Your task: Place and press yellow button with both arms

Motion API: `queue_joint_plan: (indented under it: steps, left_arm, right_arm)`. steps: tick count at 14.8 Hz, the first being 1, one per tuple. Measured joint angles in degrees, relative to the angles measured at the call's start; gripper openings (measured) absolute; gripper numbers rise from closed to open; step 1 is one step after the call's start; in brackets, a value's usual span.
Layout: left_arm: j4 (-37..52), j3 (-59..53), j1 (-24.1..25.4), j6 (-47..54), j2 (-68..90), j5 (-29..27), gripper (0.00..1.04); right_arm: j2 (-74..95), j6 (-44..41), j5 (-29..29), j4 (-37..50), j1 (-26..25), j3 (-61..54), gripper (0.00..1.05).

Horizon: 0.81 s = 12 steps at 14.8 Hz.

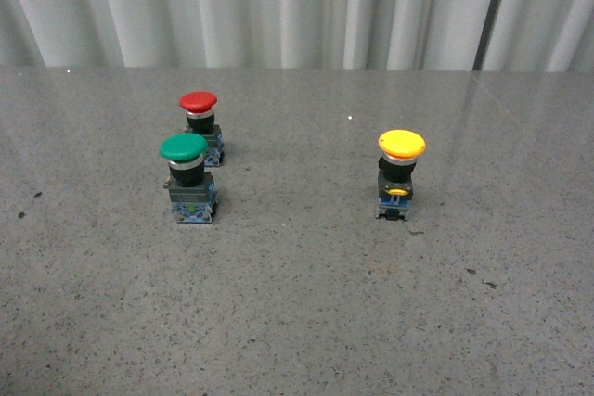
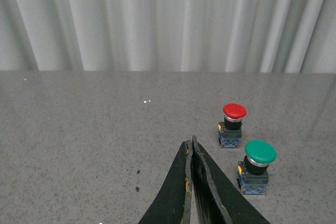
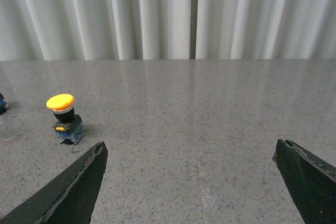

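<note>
While yellow button point(image 1: 401, 172) stands well apart | left claw point(image 2: 191, 142) together | right claw point(image 3: 190, 145) spread

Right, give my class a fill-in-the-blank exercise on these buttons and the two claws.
1. The yellow button appears in the ____ wrist view.
2. Behind the green button, in the front view, stands the ____ one.
3. The left claw is shut; the right claw is ____.
Missing: right, red, open.

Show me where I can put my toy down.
The widest bare stretch of table lies between the green button and the yellow button, plus everything in front of them. Crowded only where the red button stands close behind the green one.
</note>
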Motion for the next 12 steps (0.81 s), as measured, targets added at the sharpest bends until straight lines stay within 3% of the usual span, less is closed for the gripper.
queue_joint_plan:
  steps: [7, 8, 9, 12]
  left_arm:
    - [-2.93, -8.72, 8.57, -0.31, -11.93, 8.59, 0.02]
    - [-3.98, -9.57, 12.70, -0.31, -13.79, 13.38, 0.02]
    - [-4.70, -10.19, 14.78, -0.37, -14.99, 13.84, 0.02]
    - [-7.06, -11.52, 14.38, -0.37, -18.75, 14.78, 0.02]
  right_arm:
    - [0.00, 0.00, 0.00, 0.00, 0.00, 0.00, 0.98]
    - [0.00, 0.00, 0.00, 0.00, 0.00, 0.00, 0.98]
    - [0.00, 0.00, 0.02, 0.02, 0.00, 0.00, 0.98]
    - [0.00, 0.00, 0.00, 0.00, 0.00, 0.00, 0.98]
